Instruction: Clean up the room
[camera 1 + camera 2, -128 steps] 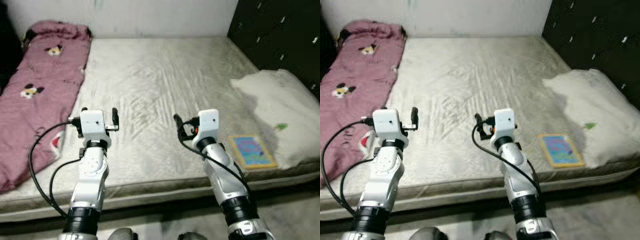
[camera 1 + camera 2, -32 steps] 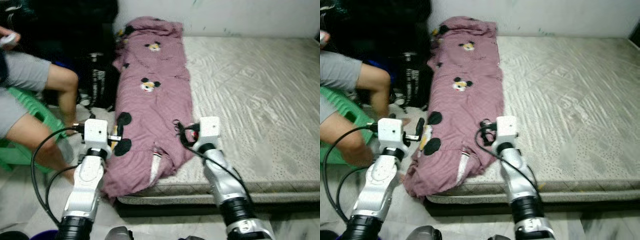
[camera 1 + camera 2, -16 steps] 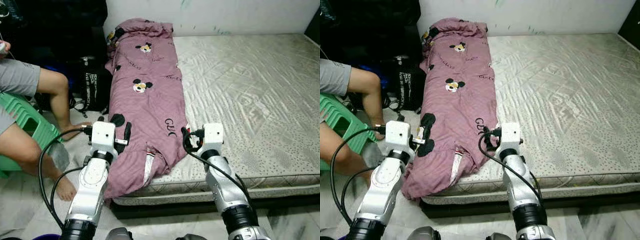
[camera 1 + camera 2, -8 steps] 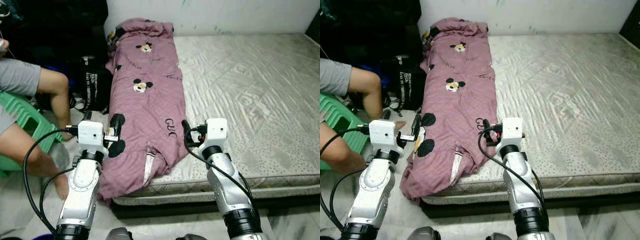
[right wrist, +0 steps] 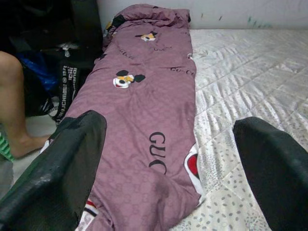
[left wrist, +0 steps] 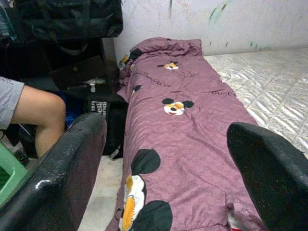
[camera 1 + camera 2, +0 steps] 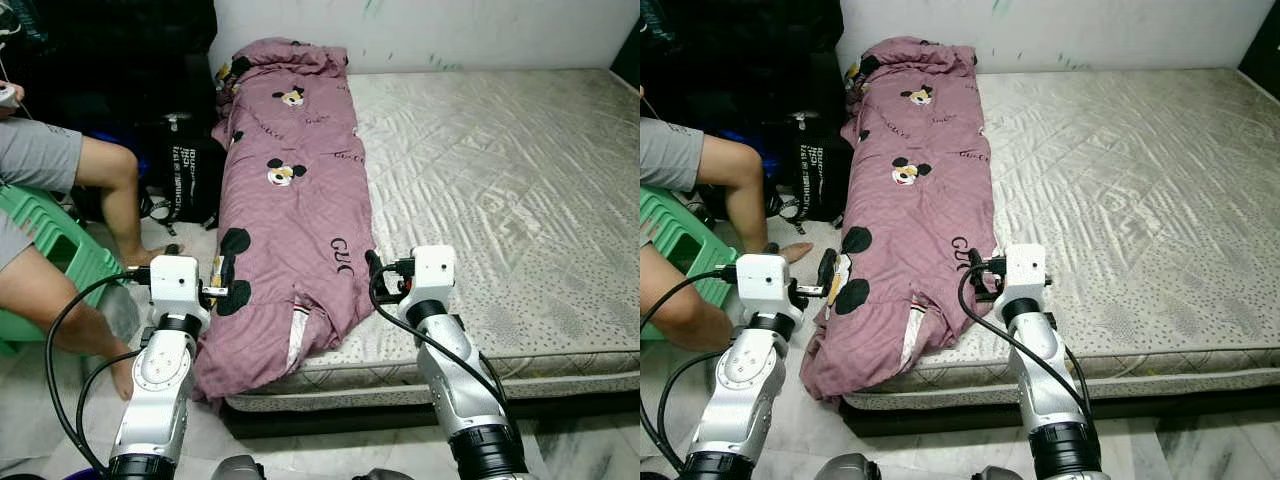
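Note:
A long mauve blanket (image 7: 300, 190) with cartoon mouse prints lies along the left edge of the bare mattress (image 7: 520, 170). Its near end droops over the bed's corner toward the floor. My left gripper (image 7: 195, 270) hovers open beside that drooping end, over the floor, holding nothing; in the left wrist view its fingers (image 6: 62, 168) stand wide apart with the blanket ahead. My right gripper (image 7: 398, 268) is open above the mattress edge, just right of the blanket's near end. The right wrist view shows its fingers (image 5: 269, 159) spread, with the blanket (image 5: 144, 110) ahead.
A person sits on a green stool (image 7: 45, 265) at the left, one bare leg (image 7: 115, 190) close to my left arm. Black bags (image 7: 185, 170) stand on the floor between the person and the bed. A white wall runs behind the mattress.
Over the past seconds the view swung from the pillow end of the bed to the blanket side. In the last half second both grippers sank slightly; the blanket has not moved.

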`<state>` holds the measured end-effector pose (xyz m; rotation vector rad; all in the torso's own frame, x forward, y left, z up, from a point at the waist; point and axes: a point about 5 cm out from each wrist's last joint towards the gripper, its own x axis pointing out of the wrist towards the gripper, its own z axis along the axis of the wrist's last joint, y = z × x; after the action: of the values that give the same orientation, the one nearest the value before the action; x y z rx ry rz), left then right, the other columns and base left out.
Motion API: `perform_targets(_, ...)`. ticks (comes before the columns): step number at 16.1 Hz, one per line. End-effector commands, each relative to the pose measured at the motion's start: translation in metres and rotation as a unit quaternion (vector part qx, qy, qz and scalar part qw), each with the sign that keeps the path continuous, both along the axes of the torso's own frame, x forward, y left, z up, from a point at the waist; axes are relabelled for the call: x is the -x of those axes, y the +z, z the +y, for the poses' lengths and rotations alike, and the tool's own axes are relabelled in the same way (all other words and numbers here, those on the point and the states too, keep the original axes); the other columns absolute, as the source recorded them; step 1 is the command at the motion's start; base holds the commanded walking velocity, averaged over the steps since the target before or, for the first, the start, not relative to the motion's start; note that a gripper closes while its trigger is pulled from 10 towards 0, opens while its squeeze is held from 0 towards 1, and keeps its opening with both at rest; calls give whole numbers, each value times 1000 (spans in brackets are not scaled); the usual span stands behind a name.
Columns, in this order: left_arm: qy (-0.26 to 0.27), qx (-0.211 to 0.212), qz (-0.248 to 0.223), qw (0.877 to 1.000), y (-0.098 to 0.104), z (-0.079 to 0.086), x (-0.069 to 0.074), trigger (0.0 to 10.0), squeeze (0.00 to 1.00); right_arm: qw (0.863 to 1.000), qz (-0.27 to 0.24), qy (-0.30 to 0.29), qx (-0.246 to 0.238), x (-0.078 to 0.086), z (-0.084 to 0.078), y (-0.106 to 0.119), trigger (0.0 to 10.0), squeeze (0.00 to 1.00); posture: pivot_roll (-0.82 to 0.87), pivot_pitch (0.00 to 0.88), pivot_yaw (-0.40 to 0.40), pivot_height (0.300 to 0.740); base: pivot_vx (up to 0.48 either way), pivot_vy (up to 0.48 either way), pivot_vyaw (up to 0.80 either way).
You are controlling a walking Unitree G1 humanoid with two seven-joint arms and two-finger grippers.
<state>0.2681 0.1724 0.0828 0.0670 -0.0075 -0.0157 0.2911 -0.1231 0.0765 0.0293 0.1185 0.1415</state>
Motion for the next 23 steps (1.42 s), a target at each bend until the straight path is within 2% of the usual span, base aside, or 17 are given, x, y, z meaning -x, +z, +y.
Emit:
perform_targets(1, -5, 0, -5, 1000, 4, 0, -3, 10000, 0, 1000, -4, 4, 0, -1, 0, 4, 10000, 0, 85, 0, 10, 698, 0, 0, 0)
perform_targets(5, -14, 2, -4, 1000, 4, -3, -4, 10000, 0, 1000, -5, 6, 2, -1, 0, 4, 10000, 0, 83, 0, 11, 671, 0, 0, 0)
perform_targets(13, -20, 4, -2, 1000, 4, -5, -5, 10000, 0, 1000, -5, 15, 2, -2, 0, 4, 10000, 0, 82, 0, 6, 583, 0, 0, 0)
perform_targets(23, -15, 8, -2, 1000, 4, -5, -6, 10000, 0, 1000, 1, 29, -2, -3, 2, 3, 10000, 0, 79, 0, 1, 583, 0, 0, 0)
